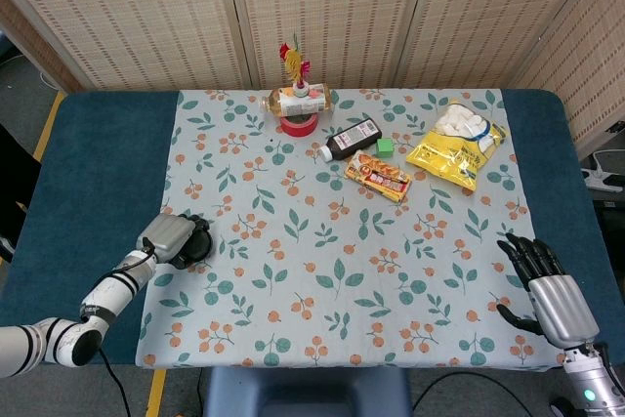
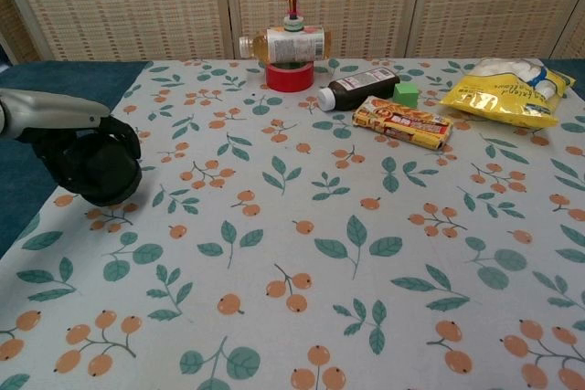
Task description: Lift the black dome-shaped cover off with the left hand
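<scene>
My left hand (image 1: 168,236) (image 2: 64,134) grips the black dome-shaped cover (image 2: 102,173) (image 1: 196,242) at the left edge of the patterned cloth, its dark fingers wrapped over the top. The cover looks raised a little off the cloth and tipped toward me; I cannot tell if anything lay beneath it. My right hand (image 1: 542,284) rests at the near right corner of the table, fingers spread, holding nothing. It does not show in the chest view.
At the back of the cloth stand a red tape roll (image 1: 299,124) with a juice bottle (image 1: 298,102) on it, a dark bottle (image 1: 353,138), a green cube (image 1: 385,145), an orange snack box (image 1: 378,176) and a yellow bag (image 1: 456,145).
</scene>
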Robot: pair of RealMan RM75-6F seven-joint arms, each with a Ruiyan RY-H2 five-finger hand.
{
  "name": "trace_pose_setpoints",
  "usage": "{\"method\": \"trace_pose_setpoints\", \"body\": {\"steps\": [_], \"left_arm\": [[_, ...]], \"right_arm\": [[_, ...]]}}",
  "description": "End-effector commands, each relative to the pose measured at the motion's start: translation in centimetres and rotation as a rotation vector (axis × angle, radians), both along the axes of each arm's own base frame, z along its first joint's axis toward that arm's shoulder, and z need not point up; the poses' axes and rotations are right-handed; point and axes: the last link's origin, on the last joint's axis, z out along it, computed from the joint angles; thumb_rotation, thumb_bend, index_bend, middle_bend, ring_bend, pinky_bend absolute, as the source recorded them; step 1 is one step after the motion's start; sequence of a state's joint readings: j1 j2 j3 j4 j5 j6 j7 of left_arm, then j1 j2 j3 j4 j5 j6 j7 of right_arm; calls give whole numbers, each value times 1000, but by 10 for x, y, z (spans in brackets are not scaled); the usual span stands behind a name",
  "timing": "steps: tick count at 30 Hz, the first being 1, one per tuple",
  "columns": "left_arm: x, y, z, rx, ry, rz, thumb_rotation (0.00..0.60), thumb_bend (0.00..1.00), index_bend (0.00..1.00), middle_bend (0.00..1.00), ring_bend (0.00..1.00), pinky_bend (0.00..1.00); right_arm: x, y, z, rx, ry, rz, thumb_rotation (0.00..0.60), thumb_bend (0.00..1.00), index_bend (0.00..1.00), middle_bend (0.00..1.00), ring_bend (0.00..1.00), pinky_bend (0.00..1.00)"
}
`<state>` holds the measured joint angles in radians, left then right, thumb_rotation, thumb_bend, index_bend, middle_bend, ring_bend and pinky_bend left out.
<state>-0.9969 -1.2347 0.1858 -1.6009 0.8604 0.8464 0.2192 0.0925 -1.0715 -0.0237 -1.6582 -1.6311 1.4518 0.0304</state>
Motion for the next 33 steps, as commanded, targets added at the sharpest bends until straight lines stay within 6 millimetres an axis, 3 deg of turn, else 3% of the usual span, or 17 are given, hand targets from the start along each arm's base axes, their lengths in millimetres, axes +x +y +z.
{"method": "trace_pose_setpoints", "body": {"steps": [1,6,11,12,14,17,19,21,26,28,33], "left_arm": [[3,-6,35,103,-83,-29,600,455,538,582,421,753],[39,-16,96,240,-271,-113,600,514,535,578,422,753],[44,-16,103,294,-340,-161,600,521,526,572,421,753],[40,-14,99,315,-334,-183,600,521,525,571,420,753],[-7,-6,39,137,-225,3,600,521,526,572,420,753],[-26,-6,-1,-86,-207,192,600,521,525,573,420,751],[-20,-13,-10,-168,-238,217,600,522,523,572,420,750],[-1,-26,-10,-242,-316,210,600,522,522,572,420,750],[54,-55,15,-359,-570,114,600,520,524,574,419,750],[53,-45,29,-313,-588,41,600,520,528,576,419,750],[-9,27,64,110,-122,-104,600,524,529,578,420,750]], "right_arm": [[0,1,0,1,0,0,600,122,0,0,0,0],[1,0,-4,14,3,4,600,121,0,0,0,0],[1,-1,-4,12,4,4,600,121,0,0,0,0],[0,-1,-4,7,7,2,600,122,0,0,0,0],[-3,-4,-3,-50,53,-14,600,122,0,0,0,0],[-1,-4,-6,-36,49,-12,600,122,0,0,0,0],[-1,-3,-6,-31,46,-11,600,122,0,0,0,0],[-1,-3,-6,-29,45,-13,600,121,0,0,0,0],[0,-2,-7,-10,31,-9,600,121,0,0,0,0],[0,-1,-6,-2,25,-6,600,122,0,0,0,0],[0,2,-3,-4,17,1,600,122,0,0,0,0]]}}
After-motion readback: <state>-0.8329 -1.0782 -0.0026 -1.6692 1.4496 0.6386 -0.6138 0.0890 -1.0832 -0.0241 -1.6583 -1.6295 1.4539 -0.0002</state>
